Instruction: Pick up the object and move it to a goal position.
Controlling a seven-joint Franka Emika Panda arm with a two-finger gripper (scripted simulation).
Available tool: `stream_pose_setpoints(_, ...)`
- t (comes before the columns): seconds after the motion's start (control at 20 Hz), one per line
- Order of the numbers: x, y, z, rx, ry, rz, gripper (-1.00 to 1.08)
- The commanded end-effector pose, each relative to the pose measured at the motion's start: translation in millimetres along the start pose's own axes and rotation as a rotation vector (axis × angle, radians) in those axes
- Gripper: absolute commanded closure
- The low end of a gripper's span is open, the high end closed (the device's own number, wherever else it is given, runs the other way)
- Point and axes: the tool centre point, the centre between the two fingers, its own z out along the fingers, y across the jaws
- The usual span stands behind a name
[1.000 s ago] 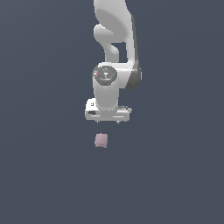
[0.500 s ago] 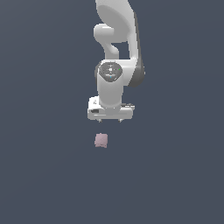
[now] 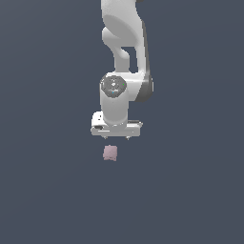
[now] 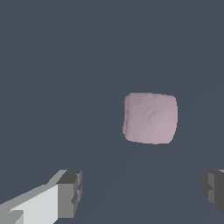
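The object (image 3: pixel 110 152) is a small pale dusty-pink lumpy block lying on the dark grey floor. In the exterior view it sits just below my white gripper (image 3: pixel 116 137), with a small gap between them. In the wrist view the block (image 4: pixel 151 118) lies ahead of the gripper (image 4: pixel 142 192), not between the fingers. The two grey fingertips (image 4: pixel 70 194) stand far apart, wider than the block, so the gripper is open and holds nothing.
The floor (image 3: pixel 190 190) is a plain dark grey surface all around. The white arm (image 3: pixel 124 47) rises above the gripper in the exterior view. No other objects or marker show.
The gripper has come down a little toward the block. The block has not moved.
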Motion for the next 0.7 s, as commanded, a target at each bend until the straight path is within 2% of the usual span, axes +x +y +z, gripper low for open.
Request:
stream_pose_setpoints(0.0,10.4,8.3,8.6,0.004,0.011,0.021,-0.92)
stream_pose_setpoints(0.35,32.0,26.6,28.0,0.011,0.038,0.066,-0.92)
stream_pose_setpoints(0.65,34.9,30.1,31.7,0.012,0.041,0.074,-0.92)
